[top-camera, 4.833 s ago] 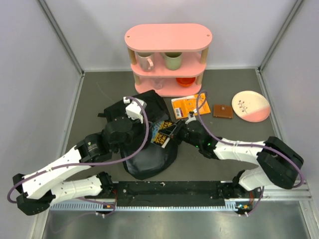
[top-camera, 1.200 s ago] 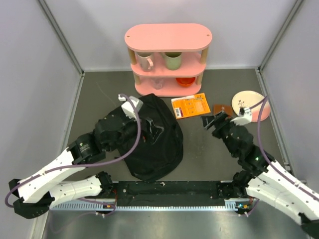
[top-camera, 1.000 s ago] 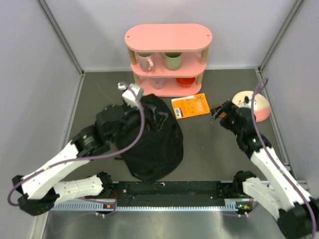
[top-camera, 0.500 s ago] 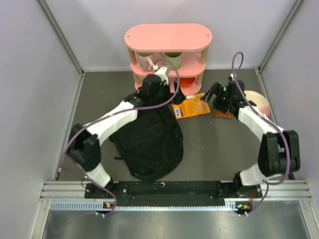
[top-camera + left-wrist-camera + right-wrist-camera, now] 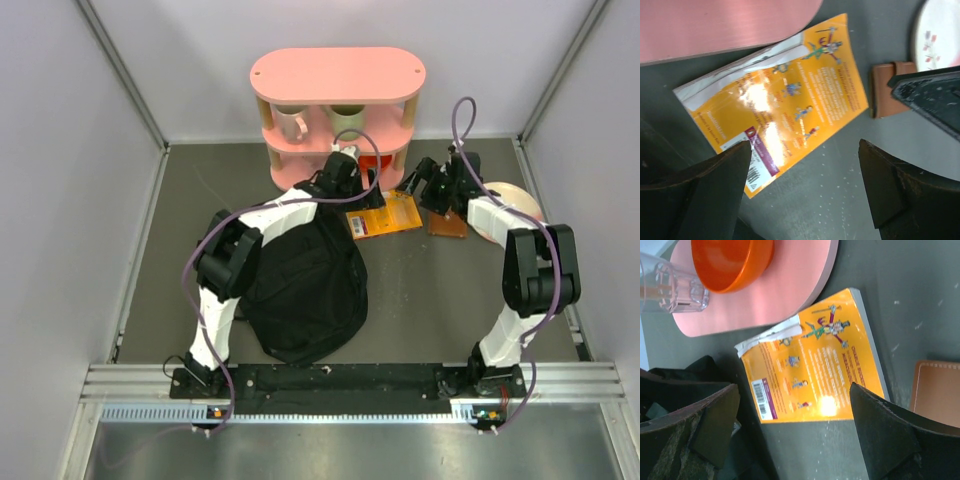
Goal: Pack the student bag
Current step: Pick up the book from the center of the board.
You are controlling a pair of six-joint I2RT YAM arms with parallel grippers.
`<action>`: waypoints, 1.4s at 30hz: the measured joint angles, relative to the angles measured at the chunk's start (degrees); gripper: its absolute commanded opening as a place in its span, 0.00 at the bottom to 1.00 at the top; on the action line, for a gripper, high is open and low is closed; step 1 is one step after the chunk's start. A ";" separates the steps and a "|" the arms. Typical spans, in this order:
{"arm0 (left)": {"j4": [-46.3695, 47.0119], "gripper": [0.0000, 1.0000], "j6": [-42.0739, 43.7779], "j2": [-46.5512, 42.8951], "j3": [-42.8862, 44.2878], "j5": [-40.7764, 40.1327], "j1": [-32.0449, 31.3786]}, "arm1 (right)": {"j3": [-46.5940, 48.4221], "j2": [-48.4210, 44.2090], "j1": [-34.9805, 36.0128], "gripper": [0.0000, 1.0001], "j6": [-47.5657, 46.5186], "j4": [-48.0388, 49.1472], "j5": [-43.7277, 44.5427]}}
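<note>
The student bag lies floppy and black on the grey table, in front of the pink shelf. An orange book lies flat just right of the bag's top. My left gripper hovers open over the book's left end; in the left wrist view the book fills the space ahead of the gripper. My right gripper is open above the book's right end, and its wrist view shows the book between its spread fingers, the bag's edge at left. Nothing is held.
A brown wallet lies right of the book, next to a white and pink plate. The shelf's lowest board carries an orange bowl and a clear glass; two mugs stand above. Grey walls close in the left, right and far sides.
Both arms have swung away from the bag and the near side, stretching to the far end. Both open grippers now sit over the orange book.
</note>
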 measured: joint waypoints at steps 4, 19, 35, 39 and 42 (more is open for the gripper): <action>-3.96 0.93 -0.66 2.03 2.19 -3.56 0.00 | 2.64 3.78 -0.09 0.90 -0.96 0.50 0.00; -9.31 0.93 -1.42 6.19 4.00 -11.50 0.00 | 4.20 10.27 -0.15 0.90 -2.58 1.01 -0.63; -8.61 0.85 -2.47 8.57 5.05 -9.14 -0.15 | 2.51 8.98 -0.90 0.92 -4.94 4.33 0.90; -8.33 0.82 -2.67 8.63 5.05 -7.85 -0.04 | 3.34 9.38 -2.40 0.87 -4.96 4.92 -0.39; -8.17 0.81 -2.82 8.66 5.03 -6.88 -0.02 | 4.39 11.41 -3.23 0.85 -4.85 5.64 -3.08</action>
